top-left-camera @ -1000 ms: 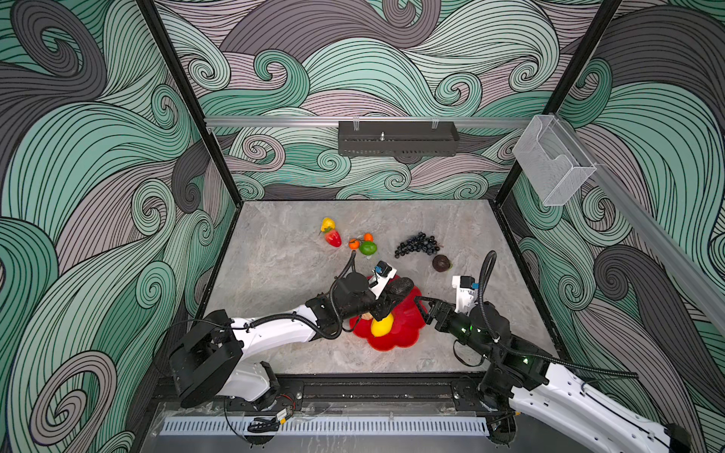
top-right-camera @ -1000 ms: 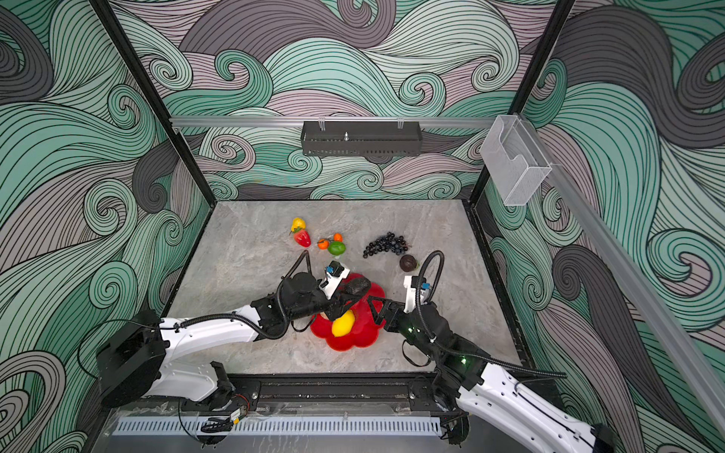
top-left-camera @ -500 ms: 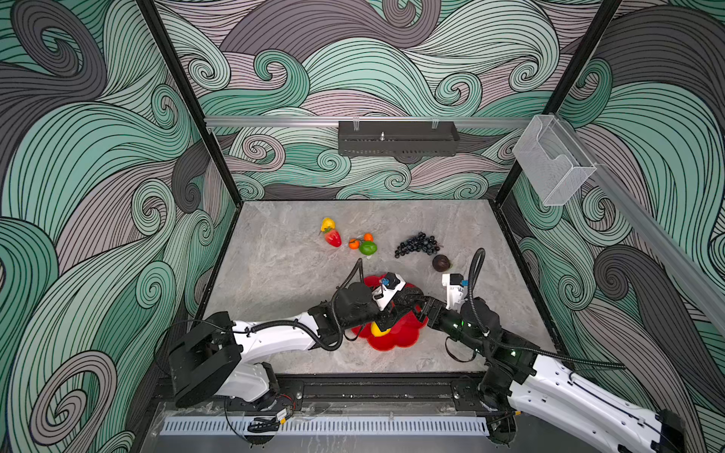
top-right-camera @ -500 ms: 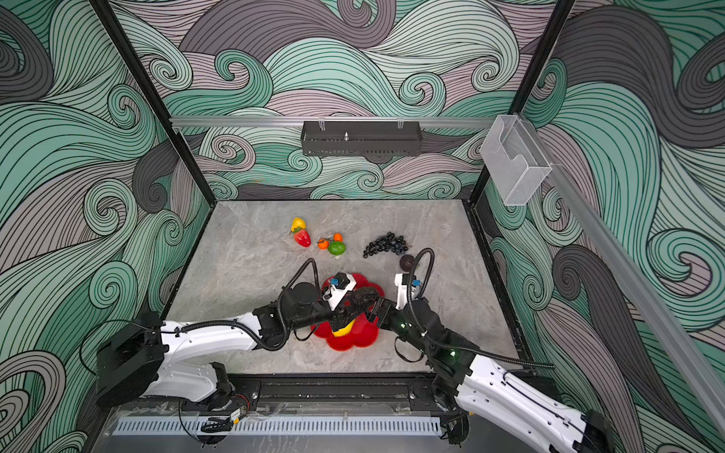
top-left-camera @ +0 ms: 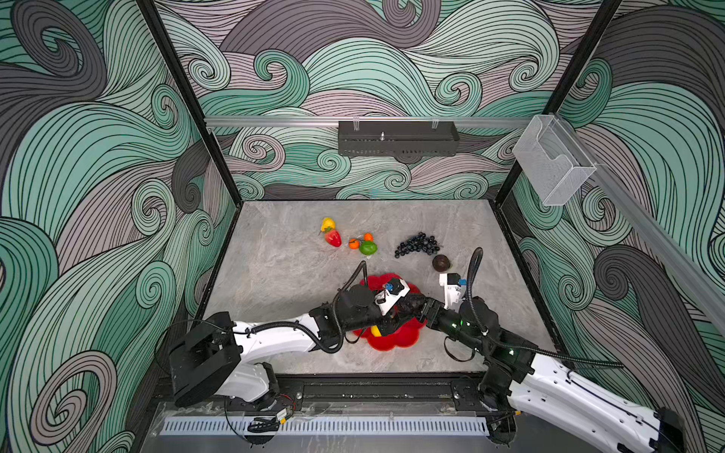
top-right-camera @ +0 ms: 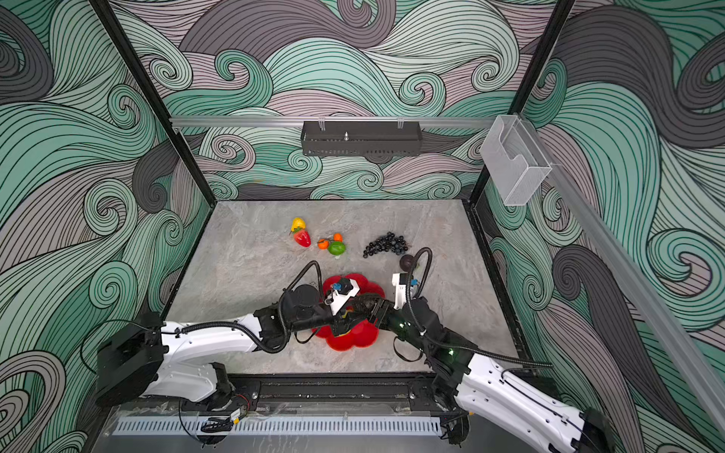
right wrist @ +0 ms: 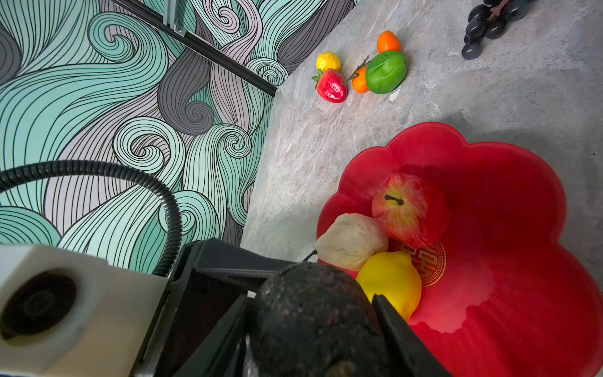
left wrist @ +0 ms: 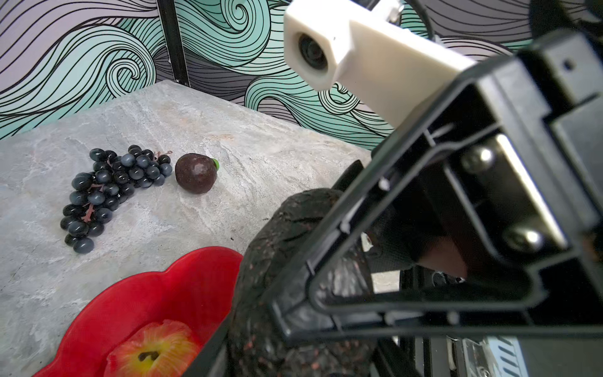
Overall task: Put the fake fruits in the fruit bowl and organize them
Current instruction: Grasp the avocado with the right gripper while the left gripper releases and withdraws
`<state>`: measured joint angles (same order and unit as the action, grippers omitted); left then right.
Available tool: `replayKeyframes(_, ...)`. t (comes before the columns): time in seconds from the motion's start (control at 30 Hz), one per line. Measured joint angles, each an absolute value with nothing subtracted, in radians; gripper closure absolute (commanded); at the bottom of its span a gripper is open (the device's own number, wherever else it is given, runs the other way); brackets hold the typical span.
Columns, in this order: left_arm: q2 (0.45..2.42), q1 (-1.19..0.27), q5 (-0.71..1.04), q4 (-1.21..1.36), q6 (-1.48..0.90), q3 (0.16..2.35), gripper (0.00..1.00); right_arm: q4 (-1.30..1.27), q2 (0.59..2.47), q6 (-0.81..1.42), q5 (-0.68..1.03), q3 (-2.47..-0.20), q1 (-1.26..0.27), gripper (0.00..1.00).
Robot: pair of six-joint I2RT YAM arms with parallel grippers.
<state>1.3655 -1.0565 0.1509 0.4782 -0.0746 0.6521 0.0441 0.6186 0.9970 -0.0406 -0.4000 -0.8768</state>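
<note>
Above the fruit bowl [right wrist: 505,228] the right hand [right wrist: 311,313] is half closed on a dark rough fruit [right wrist: 306,290], with both its fingers touching it. The left hand [top-left-camera: 406,310] is just beside the same fruit; whether it grips, I cannot tell. An apple [right wrist: 408,212], a lemon [right wrist: 391,287] and a beige lump [right wrist: 350,241] lie in the bowl, and the grapes [left wrist: 107,192] lie on the surface [right wrist: 326,147].

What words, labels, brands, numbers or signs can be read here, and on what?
"囍" (as it seems): gold round emblem at the centre of the fruit bowl, partly hidden by the apple and lemon.
Nothing else readable in any view.
</note>
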Motion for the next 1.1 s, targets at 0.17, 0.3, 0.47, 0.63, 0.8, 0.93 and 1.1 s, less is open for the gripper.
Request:
replayKeyframes(0.17,1.365,-1.056,0.147,0.473,-0.071,0.652,0.36,0.058,0.635,0.977,-0.035,-0.414,-0.877,0.54)
replayKeyframes(0.3,1.365,-1.058,0.143,0.479,-0.067,0.652,0.26,0.083,0.642,0.958,-0.033,-0.428,-0.877,0.54)
replayKeyframes(0.47,1.344,-1.063,0.137,0.444,-0.051,0.652,0.14,0.193,0.657,0.886,-0.062,-0.498,-0.877,0.54)
replayKeyframes(0.63,1.187,-1.063,0.073,0.385,-0.049,0.602,0.11,0.350,0.718,0.726,-0.141,-0.634,-0.876,0.53)
replayKeyframes(0.8,0.983,-1.062,-0.067,0.289,-0.086,0.523,0.07,0.435,0.791,0.606,-0.179,-0.659,-0.876,0.53)
replayKeyframes(0.93,0.846,-1.054,-0.193,0.221,-0.137,0.448,0.01,0.456,0.866,0.579,-0.174,-0.659,-0.876,0.53)
replayKeyframes(1.1,0.727,-1.028,-0.309,0.192,-0.194,0.356,0.01,0.450,0.962,0.584,-0.161,-0.659,-0.876,0.52)
